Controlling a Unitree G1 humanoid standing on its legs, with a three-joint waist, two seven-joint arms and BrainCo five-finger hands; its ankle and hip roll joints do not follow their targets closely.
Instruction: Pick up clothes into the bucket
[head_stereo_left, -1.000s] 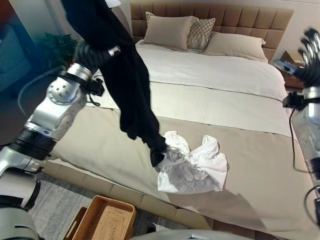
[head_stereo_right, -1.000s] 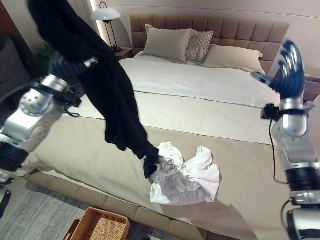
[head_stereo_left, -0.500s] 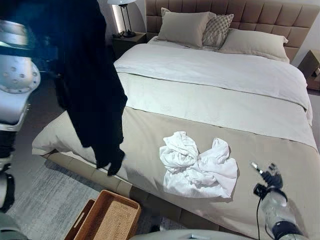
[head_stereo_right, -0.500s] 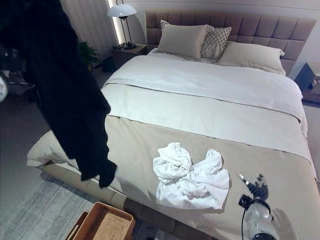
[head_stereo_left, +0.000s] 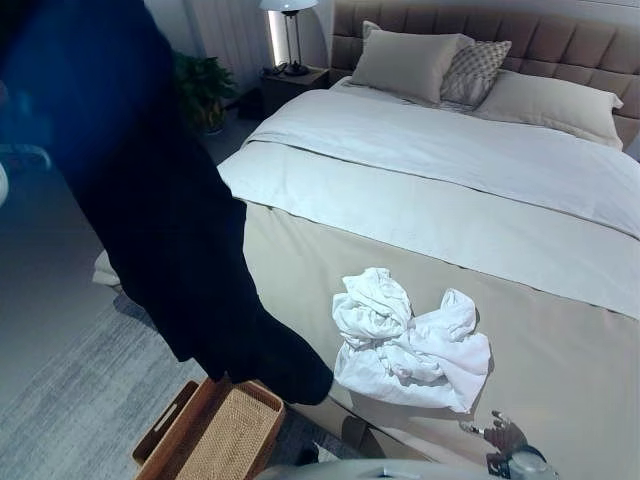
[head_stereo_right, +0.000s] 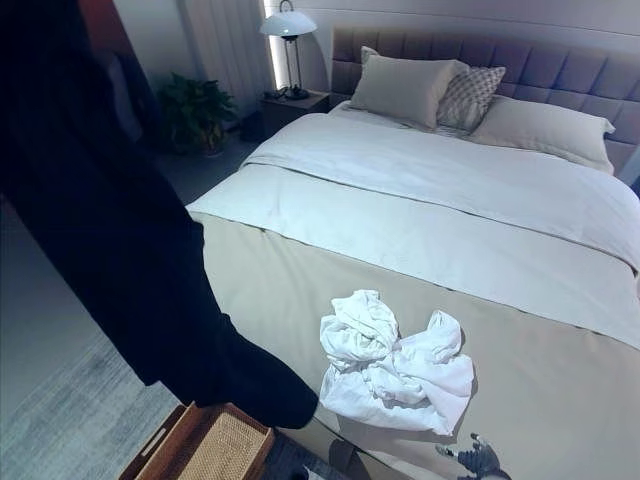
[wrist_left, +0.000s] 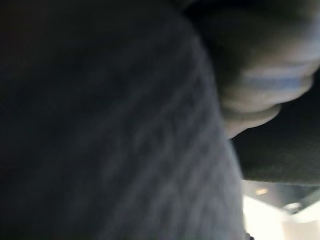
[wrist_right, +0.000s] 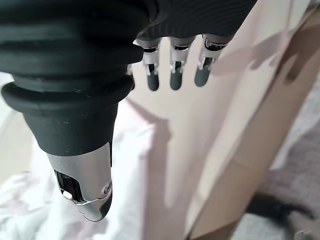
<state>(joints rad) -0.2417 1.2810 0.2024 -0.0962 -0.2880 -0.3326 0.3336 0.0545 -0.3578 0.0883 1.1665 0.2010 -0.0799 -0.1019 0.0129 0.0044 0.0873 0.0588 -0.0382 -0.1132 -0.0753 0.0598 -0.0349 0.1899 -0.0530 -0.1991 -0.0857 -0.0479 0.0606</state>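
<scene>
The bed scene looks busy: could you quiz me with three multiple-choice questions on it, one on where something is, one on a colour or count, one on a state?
1. Where is the wicker basket?
A. on the bed
B. on the floor by the bed's foot
C. on the nightstand

2. What colour is the garment hanging in the air?
A. black
B. red
C. yellow

3. How does the white clothing lie?
A. neatly folded
B. crumpled in a heap
C. hung on a hanger

Answers:
1 B, it stands on the rug below the bed edge.
2 A, it hangs dark above the basket.
3 B, it is bunched up on the beige cover.
</scene>
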